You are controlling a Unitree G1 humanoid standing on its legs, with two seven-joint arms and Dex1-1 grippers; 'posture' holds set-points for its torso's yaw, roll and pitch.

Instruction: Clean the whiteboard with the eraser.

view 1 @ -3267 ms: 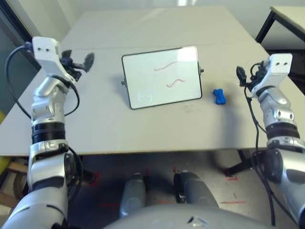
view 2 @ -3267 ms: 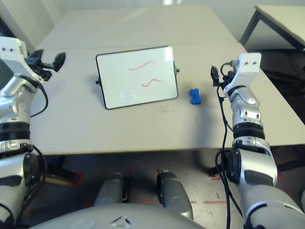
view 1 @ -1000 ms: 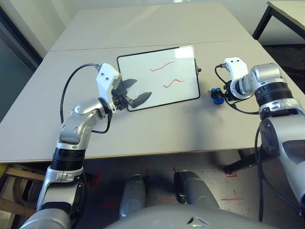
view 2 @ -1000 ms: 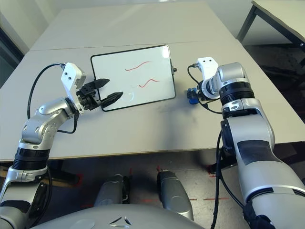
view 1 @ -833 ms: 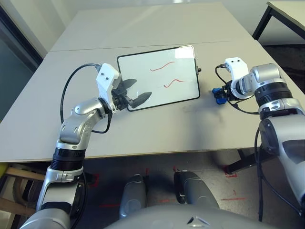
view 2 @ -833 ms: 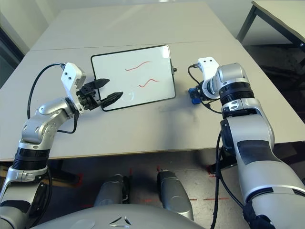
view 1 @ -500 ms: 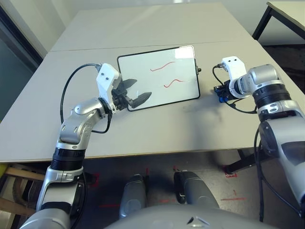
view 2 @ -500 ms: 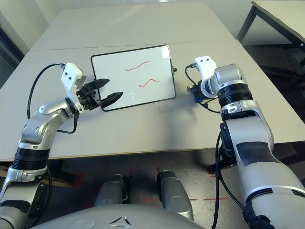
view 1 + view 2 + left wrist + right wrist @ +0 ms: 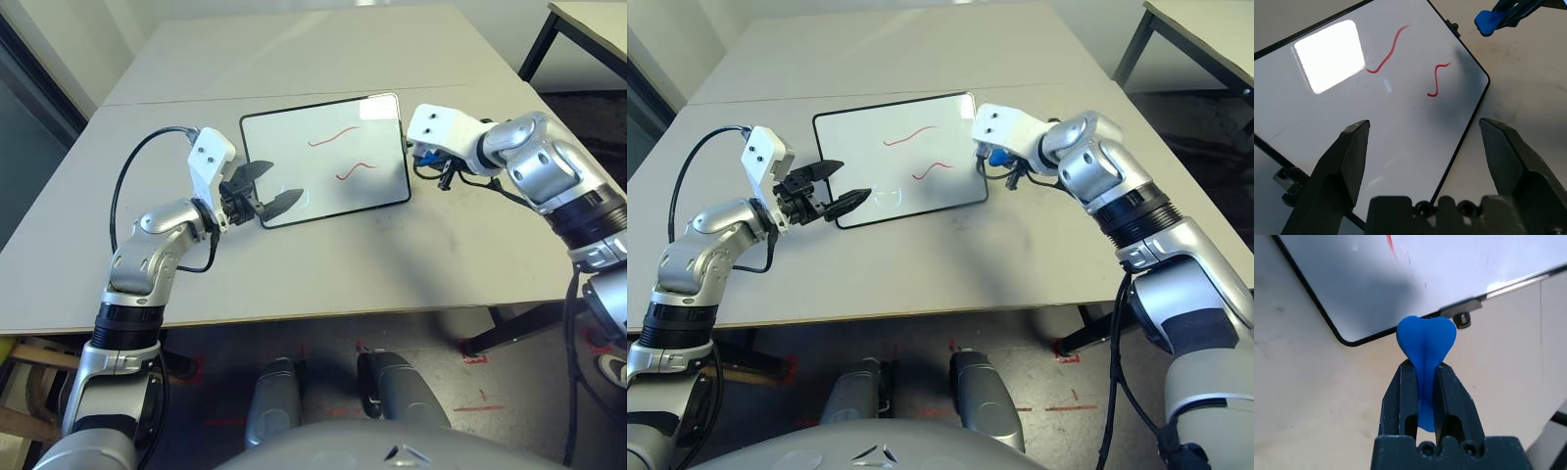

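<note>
Up off the table came the eraser (image 9: 1425, 343), which a second before had been lying to the right of the whiteboard (image 9: 325, 160); the right gripper (image 9: 1424, 382) had clamped on its narrow middle and carried it up and over toward the board's right edge. The blue block sat pinched between the two black fingers (image 9: 1400, 399), its rounded end sticking out past the tips, held in the air just beside the board's small side knob (image 9: 1464, 320) and near corner. The board itself had not budged: it lay flat on the grey table (image 9: 323, 264), two red squiggles (image 9: 334, 136) on its right half. The left gripper (image 9: 273, 186) had moved across and down to the board's near left corner, its jaws spread wide with nothing between them, pointing across the white surface.
</note>
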